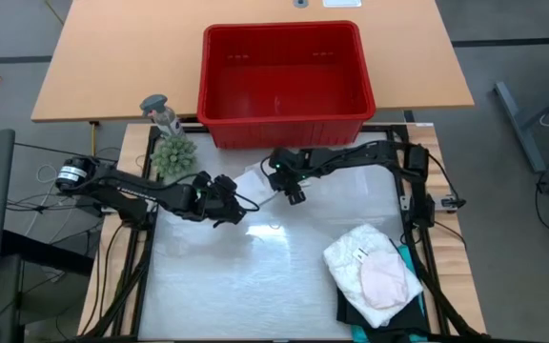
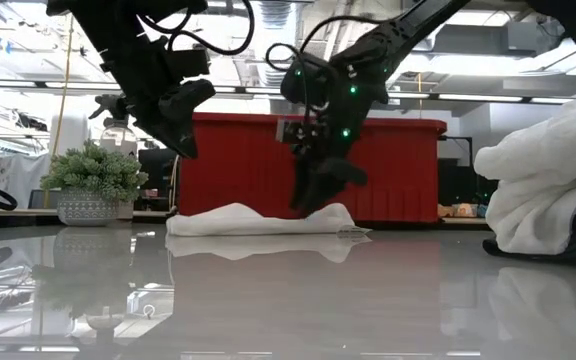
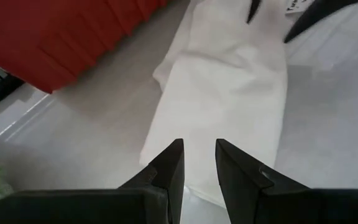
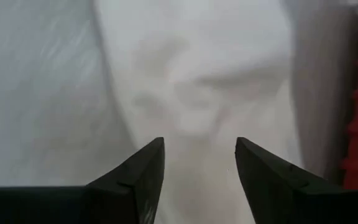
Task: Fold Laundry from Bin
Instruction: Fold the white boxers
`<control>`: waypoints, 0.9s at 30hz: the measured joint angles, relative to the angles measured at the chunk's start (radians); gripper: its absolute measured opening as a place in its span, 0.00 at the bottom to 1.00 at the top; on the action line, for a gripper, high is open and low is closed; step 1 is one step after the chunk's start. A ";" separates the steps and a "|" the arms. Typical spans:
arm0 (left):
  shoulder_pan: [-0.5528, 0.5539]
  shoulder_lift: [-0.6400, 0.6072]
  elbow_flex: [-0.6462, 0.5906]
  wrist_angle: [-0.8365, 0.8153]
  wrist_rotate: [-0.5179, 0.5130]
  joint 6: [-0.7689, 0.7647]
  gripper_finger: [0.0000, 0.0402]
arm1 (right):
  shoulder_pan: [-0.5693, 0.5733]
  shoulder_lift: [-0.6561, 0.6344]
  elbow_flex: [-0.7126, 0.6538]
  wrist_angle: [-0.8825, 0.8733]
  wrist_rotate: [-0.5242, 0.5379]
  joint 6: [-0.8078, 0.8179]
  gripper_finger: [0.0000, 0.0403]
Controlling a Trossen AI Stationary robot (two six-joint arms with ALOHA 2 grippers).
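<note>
Glossy white bench (image 1: pixel 255 286) in an open lab, wooden table behind it. The bin (image 1: pixel 285 84) sits at the far edge, red, and looks empty from above. Small white cloth (image 1: pixel 255 181) lies flat on the bench just in front of the bin, between the two arms. Finished stack (image 1: pixel 375 272) sits near-right: white lacy top and a pale piece on top, teal and black edges showing under it.

Left gripper (image 3: pixel 197 163) hovers over the cloth's left end, fingers (image 3: pixel 169 168) slightly parted with a narrow gap, nothing between them. Right gripper (image 4: pixel 197 163) is low over the cloth's right end, fingers (image 4: pixel 143 171) spread wide, cloth directly below, not pinched.

Step in hand looks like grabbing the last piece to fold it. To do it well: the left should open wider before descending, each gripper take one corner only, pinch a single layer, lift evenly so the cloth doesn't drag or bunch on the slick surface, then lay one half squarely over the other.

Hard to tell: whether the right fingertips touch the cloth in the low view; the cloth's corners are covered by the arms from above; the lower layers of the stack are mostly hidden; a small plant (image 1: pixel 172 155) and a bottle (image 1: pixel 163 112) stand far-left, clear of the work.
</note>
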 joint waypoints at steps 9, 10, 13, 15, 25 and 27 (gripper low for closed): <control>-0.011 0.000 0.000 -0.010 0.028 -0.027 0.20 | -0.029 0.034 0.003 0.133 0.000 0.079 0.44; -0.011 0.000 0.000 -0.011 0.034 -0.027 0.20 | -0.030 0.051 0.002 0.134 0.000 0.088 0.43; -0.015 0.000 0.000 -0.019 0.066 -0.025 0.20 | -0.016 0.083 0.014 0.109 0.001 0.133 0.39; -0.018 0.000 0.001 -0.022 0.078 -0.025 0.20 | 0.001 0.094 0.027 0.093 0.000 0.160 0.37; -0.056 0.000 0.001 -0.066 0.083 -0.026 0.20 | 0.160 0.074 0.028 -0.088 -0.034 0.318 0.31; -0.061 0.000 0.001 -0.066 0.076 -0.024 0.20 | 0.202 0.070 0.028 -0.148 -0.074 0.335 0.31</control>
